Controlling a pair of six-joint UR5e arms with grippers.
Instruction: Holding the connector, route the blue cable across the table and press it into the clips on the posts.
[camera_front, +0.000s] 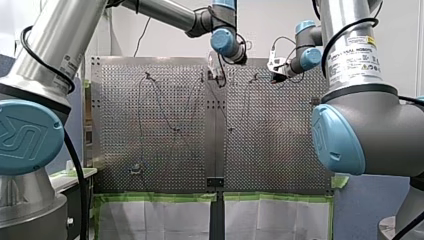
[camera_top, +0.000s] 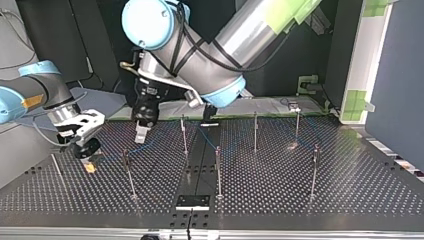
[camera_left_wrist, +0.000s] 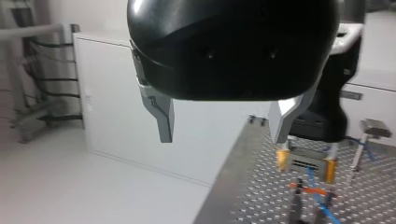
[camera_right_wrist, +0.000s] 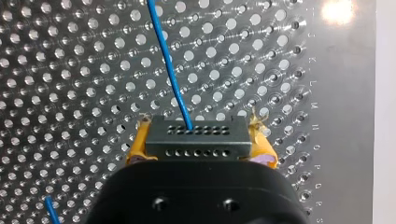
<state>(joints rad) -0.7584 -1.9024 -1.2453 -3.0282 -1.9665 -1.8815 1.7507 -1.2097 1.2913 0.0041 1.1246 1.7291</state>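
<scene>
My right gripper (camera_right_wrist: 198, 128) is shut on a grey connector (camera_right_wrist: 196, 141), gripped by its ends between yellow pads (camera_right_wrist: 137, 147). A blue cable (camera_right_wrist: 170, 70) leaves the connector and runs ahead over the perforated table (camera_right_wrist: 70, 70). In the top view my right gripper (camera_top: 87, 156) hangs low over the table at the left, near a thin post (camera_top: 128, 172). My left gripper (camera_left_wrist: 224, 133) is open and empty, with metal fingers (camera_left_wrist: 164, 122); it hovers beside the held connector (camera_left_wrist: 304, 158). In the top view my left gripper (camera_top: 142, 133) sits to the right of my right gripper.
Several thin posts stand on the table, among them one (camera_top: 183, 135) at the middle, one (camera_top: 255, 131) further right and one (camera_top: 314, 170) at the right. Blue cable (camera_top: 206, 136) threads between them. A black plate (camera_top: 192, 201) lies at the near edge.
</scene>
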